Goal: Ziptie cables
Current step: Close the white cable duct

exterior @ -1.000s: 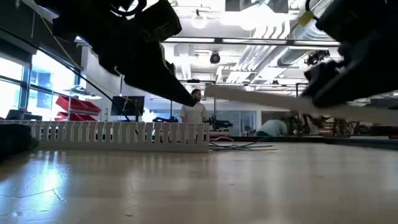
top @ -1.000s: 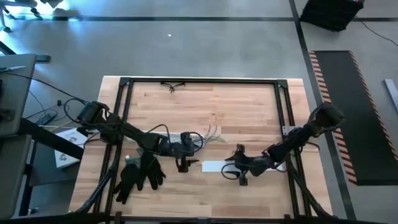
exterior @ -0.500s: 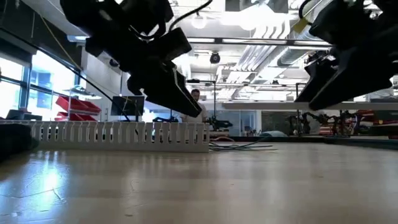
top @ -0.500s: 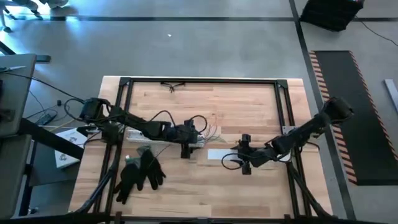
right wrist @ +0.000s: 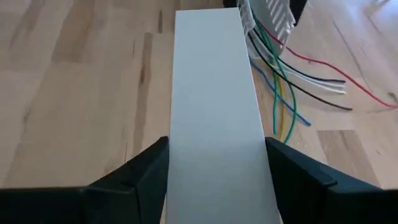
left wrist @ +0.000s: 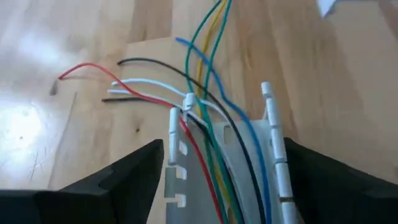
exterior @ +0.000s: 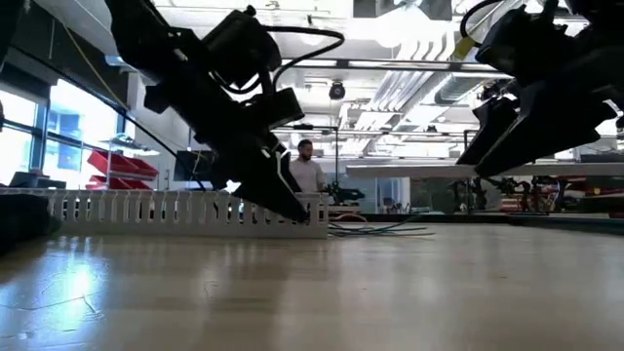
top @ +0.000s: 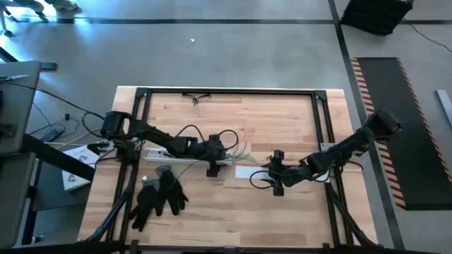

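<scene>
The cables (left wrist: 205, 68) are thin red, black, white, blue, green and yellow wires. They run out of the right end of a white slotted channel (top: 180, 153) and fan onto the table (right wrist: 292, 81). My left gripper (left wrist: 224, 146) is open, with one finger on each side of that channel end (exterior: 314, 210). Whether the fingers touch the channel, I cannot tell. My right gripper (right wrist: 216, 142) is to the channel's right, shut on a flat white strip (top: 247, 171). My right gripper pinches the flat white strip by its two long edges (right wrist: 180, 146), one finger on each. The fingers slant down from the table's right and meet the strip at an angle. The strip (exterior: 409, 168) hangs level, clear of the table, its free end pointing toward the channel.
Black gloves (top: 159, 197) lie near the table's front left. A small dark thing (top: 196, 97) lies at the far edge. A black frame (top: 229, 92) runs round the tabletop. A person (exterior: 307, 174) stands in the room behind.
My left gripper has gone toward the far edge and down to the channel's right end. My right gripper has carried the white strip toward the far edge. The strip, tilted before, now hangs level.
</scene>
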`<act>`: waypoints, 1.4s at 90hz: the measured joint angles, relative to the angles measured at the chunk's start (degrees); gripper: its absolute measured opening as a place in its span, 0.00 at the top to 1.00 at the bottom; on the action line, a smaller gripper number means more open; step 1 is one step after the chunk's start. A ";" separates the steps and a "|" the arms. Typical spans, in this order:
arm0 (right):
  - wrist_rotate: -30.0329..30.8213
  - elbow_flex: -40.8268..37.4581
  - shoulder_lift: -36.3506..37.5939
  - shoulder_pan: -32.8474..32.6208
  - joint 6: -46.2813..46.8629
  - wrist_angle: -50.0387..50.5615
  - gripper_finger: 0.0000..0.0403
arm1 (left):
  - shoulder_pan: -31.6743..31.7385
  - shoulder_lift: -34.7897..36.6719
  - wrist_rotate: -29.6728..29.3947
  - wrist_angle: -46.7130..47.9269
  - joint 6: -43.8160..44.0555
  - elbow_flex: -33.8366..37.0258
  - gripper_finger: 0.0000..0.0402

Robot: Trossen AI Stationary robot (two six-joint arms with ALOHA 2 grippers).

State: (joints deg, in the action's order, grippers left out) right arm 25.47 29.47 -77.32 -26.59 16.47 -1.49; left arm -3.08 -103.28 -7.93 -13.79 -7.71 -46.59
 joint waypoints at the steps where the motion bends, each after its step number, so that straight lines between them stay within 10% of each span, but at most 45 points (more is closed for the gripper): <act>1: 0.00 0.00 0.00 0.00 0.00 0.01 0.48 | -0.06 0.00 -0.01 -0.09 0.03 0.00 0.26; 126: -11.11 0.02 -4.11 13.81 -0.20 -6.77 0.48 | -2.37 0.00 -0.28 -2.02 2.78 -0.02 0.46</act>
State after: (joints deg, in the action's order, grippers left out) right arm 14.36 29.50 -81.43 -12.79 16.27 -8.26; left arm -5.45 -103.28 -8.21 -15.81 -4.93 -46.61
